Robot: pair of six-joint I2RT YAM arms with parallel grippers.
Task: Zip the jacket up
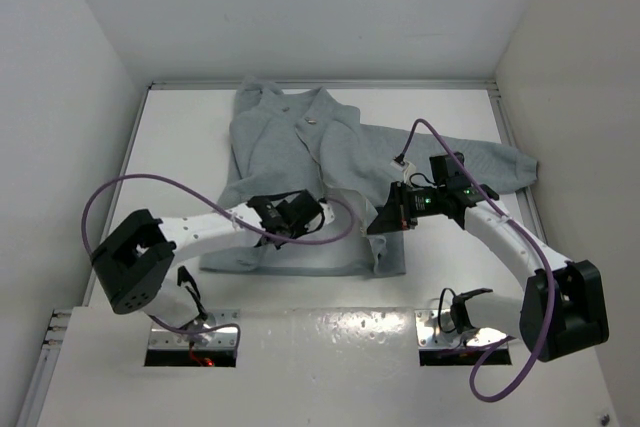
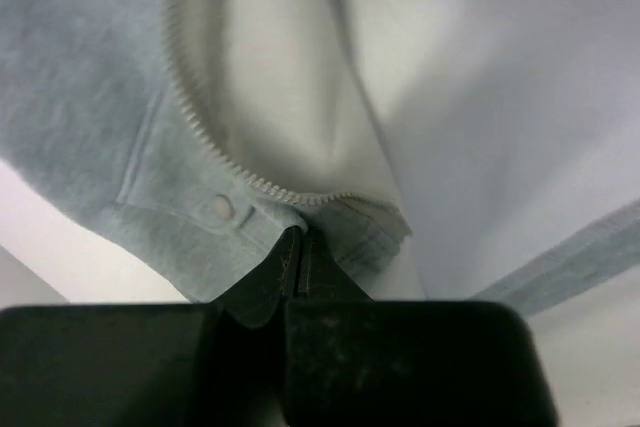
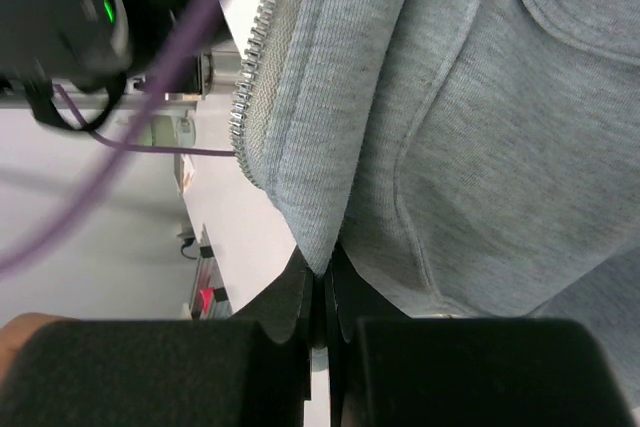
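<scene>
The light grey jacket (image 1: 290, 162) lies spread on the table (image 1: 180, 147), collar toward the far edge, hem toward the arm bases, one sleeve trailing off to the right. In the left wrist view a run of zipper teeth (image 2: 195, 117) lies bare along one front edge with pale lining beside it, so the front reads as unzipped there.

The left pincer (image 2: 297, 239) is clenched on the bottom corner of that edge, just below where the teeth end and just beside a snap button (image 2: 213, 210). The right pincer (image 3: 322, 265) is clenched on a fold of grey fabric, near the other front edge's teeth (image 3: 250, 87) but not on them.

The step in hand looks like bringing the two lower corners together. To do it well, hold both grips firm, pull the hem lightly taut, and bring the tooth ends side by side low over the table, without twisting either panel. The right hold sits off the tooth line, so it may need a regrip. No slider shows in any view; find it first.
</scene>
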